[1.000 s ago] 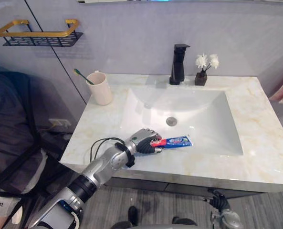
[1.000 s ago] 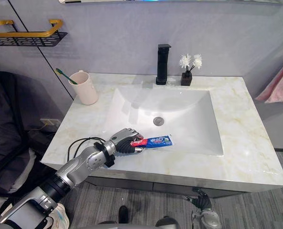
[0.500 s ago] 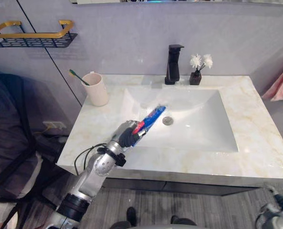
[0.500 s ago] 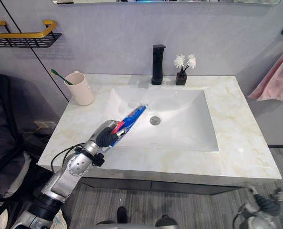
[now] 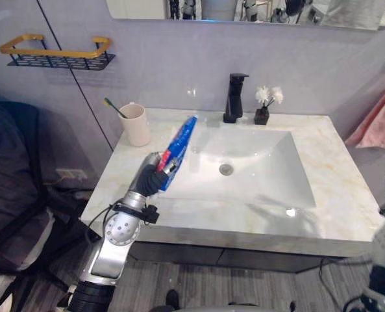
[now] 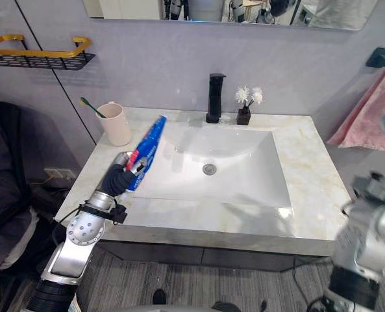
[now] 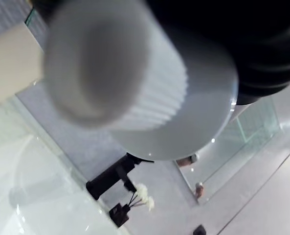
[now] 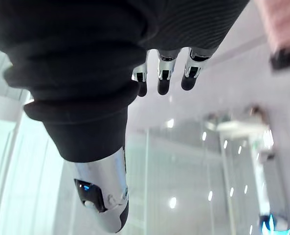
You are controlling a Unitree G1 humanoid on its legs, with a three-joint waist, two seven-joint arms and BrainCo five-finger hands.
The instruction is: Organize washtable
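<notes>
Over the counter (image 5: pixel 345 195) edge, left hand (image 5: pixel 152 181) clamps toothpaste tube (image 5: pixel 181 142) by its cap (tail toward cup (image 5: pixel 137 127)). Likely bound there.

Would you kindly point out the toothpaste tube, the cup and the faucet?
toothpaste tube (image 5: pixel 182 138), left eye view, middle of the blue body.
cup (image 5: pixel 139 127), left eye view, its front wall.
faucet (image 5: pixel 233 101), left eye view, upright black column.
</notes>
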